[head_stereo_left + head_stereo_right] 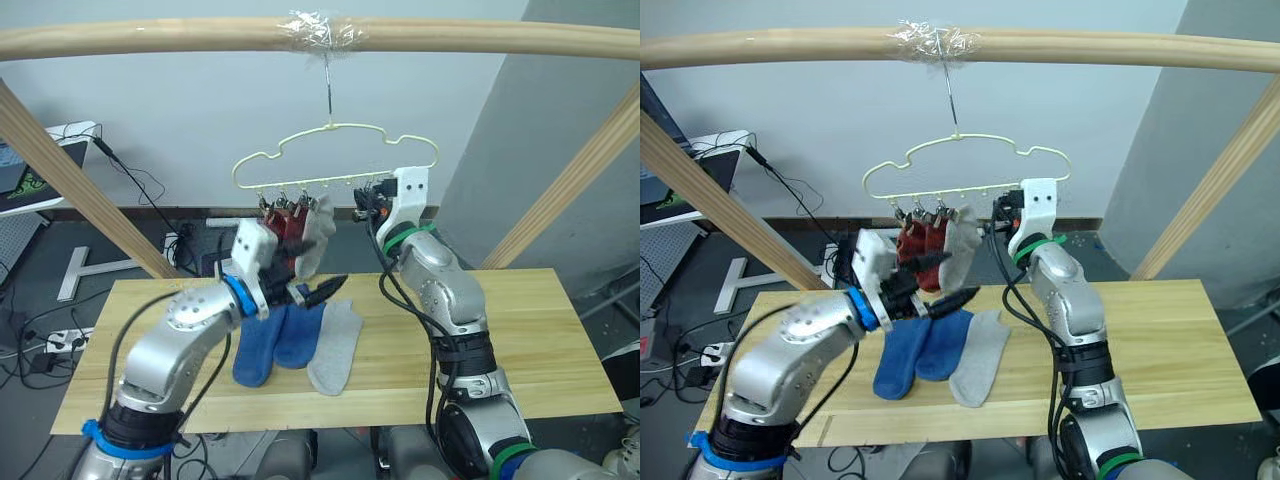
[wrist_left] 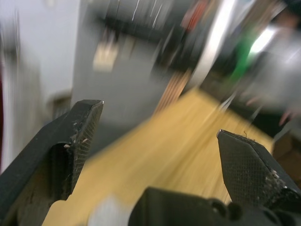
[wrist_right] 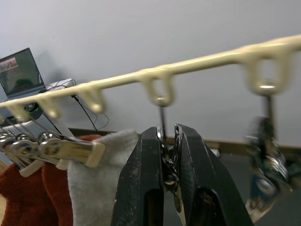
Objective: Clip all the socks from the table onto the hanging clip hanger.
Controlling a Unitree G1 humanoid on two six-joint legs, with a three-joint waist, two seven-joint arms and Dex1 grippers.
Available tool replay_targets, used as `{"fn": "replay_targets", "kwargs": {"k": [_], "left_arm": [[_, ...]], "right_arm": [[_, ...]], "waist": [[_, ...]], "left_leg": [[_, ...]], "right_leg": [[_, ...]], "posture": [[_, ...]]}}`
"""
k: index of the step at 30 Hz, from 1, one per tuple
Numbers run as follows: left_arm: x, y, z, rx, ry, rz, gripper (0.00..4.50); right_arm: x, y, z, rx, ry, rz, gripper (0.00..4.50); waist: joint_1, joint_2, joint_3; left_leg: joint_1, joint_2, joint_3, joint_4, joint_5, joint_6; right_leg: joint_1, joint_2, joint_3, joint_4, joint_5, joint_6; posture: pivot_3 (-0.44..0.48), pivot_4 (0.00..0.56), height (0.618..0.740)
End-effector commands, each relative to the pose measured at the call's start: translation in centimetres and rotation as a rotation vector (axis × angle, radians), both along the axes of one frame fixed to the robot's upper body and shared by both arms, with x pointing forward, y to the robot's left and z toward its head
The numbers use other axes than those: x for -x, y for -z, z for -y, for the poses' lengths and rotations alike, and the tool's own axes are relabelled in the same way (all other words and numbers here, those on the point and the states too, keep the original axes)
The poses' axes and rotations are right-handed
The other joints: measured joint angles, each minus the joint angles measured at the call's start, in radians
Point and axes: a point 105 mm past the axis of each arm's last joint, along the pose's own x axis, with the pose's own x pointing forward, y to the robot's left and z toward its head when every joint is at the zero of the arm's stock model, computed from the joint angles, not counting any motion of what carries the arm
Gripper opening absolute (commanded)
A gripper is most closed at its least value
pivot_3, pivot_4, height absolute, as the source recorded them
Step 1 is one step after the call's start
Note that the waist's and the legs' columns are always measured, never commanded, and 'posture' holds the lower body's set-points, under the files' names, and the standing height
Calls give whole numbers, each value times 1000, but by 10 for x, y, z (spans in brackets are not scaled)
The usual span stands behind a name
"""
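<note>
The pale yellow-green clip hanger (image 1: 336, 150) hangs from the beam. Two rust red socks (image 1: 283, 226) and one light grey sock (image 1: 320, 232) are clipped along the left part of its bar. Two blue socks (image 1: 264, 346) and another grey sock (image 1: 336, 346) lie side by side on the table (image 1: 520, 340). My left gripper (image 1: 956, 277) is open and empty, above the blue socks and just below the hanging ones. My right gripper (image 1: 368, 197) is raised to the bar and is shut on a metal clip (image 3: 166, 157), right beside the hung grey sock (image 3: 96, 188).
A thick round wooden beam (image 1: 150, 40) spans the top, held by slanted wooden posts (image 1: 60, 170) on the left and right (image 1: 570, 190). Behind the table are cables and a power strip (image 1: 60, 340) on the floor and a laptop (image 1: 20, 170) at far left.
</note>
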Motion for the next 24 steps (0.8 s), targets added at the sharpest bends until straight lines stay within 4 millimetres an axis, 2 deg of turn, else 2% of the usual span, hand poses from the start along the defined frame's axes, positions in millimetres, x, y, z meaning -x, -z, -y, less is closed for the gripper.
{"fn": "replay_targets", "kwargs": {"k": [1,2,6,11,17,20,23,24], "left_arm": [[-5,16,4,-51,-21,23,4500],[-7,23,4,-70,-34,11,4500],[-17,83,23,-178,-27,-37,4500],[-25,116,43,-257,7,-66,4500],[-32,139,52,-363,2,-75,4500],[-23,152,57,-397,58,-148,4500],[-18,154,54,-379,54,-179,3948],[-18,152,54,-339,40,-195,3631]], "right_arm": [[6,-13,4,-16,-9,36,119],[6,-13,4,-15,-9,35,119],[10,-10,3,7,-23,29,119],[11,-8,3,18,-20,27,119],[13,-8,2,18,-19,27,119],[13,-8,3,18,-12,25,119],[13,-8,4,16,-5,25,119],[13,-8,5,15,-3,25,119]], "waist": [[1,1,0],[1,1,0],[2,2,0],[0,2,0],[-7,2,0],[-13,2,0],[-17,1,0],[-19,1,0]], "left_leg": [[0,0,0,0,0,0],[0,0,0,0,0,0],[0,-1,0,0,0,0],[-1,-1,0,0,0,0],[-1,-1,0,0,0,1],[-2,-1,0,0,0,1],[-1,-1,0,0,0,1],[-1,-1,0,0,0,1]], "right_leg": [[0,0,0,0,0,0],[0,0,0,0,0,0],[0,-1,-1,0,0,0],[-1,-1,-1,0,0,0],[-1,-1,-1,1,0,0],[-2,-1,-1,1,0,0],[-1,-1,-1,1,0,0],[-1,-1,-1,1,0,0]], "posture": [[-17,225,740],[-23,223,740],[-37,221,740],[-45,220,740],[-59,222,740],[-66,222,740],[-69,221,740],[-69,221,740]]}}
